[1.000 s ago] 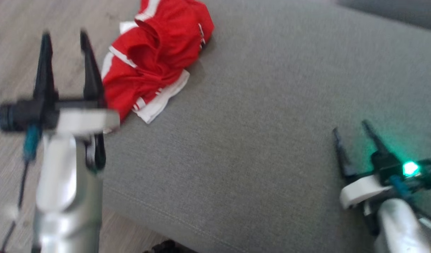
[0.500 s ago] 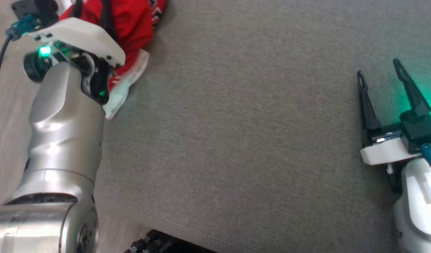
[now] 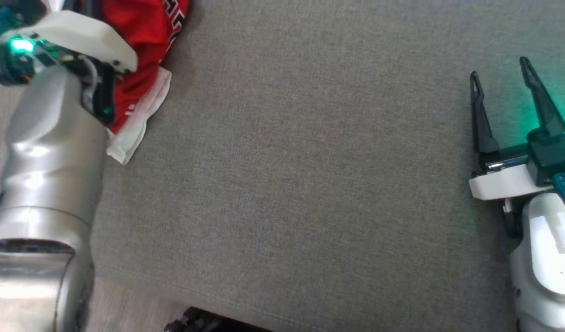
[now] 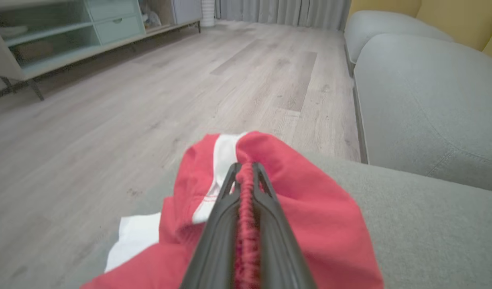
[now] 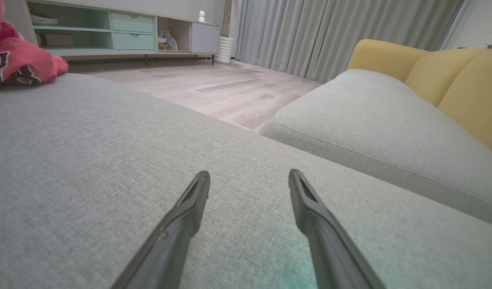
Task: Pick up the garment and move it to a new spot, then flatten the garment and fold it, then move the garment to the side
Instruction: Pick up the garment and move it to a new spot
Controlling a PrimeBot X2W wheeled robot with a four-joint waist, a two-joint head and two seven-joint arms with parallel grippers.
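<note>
Stretching across most of your head view, the grey cushion [image 3: 310, 184] is the biggest thing here, with bare fabric running from the garment at its far left corner to your right gripper on the right side. The cushion's left edge drops to the wooden floor [image 4: 149, 100], a stitched seam runs along its near edge, and past the far edge a second grey cushion [image 5: 370, 120] lies beside it. The garment [image 3: 139, 32] is a crumpled red heap with white bands and a dark patterned patch. One white hem spills out toward the cushion's left edge. Your left gripper [image 4: 246, 168] is pressed together on a gathered red fold at the top of the heap. Your right gripper [image 3: 499, 69] hovers low over bare cushion with its fingers spread wide, well apart from the garment.
</note>
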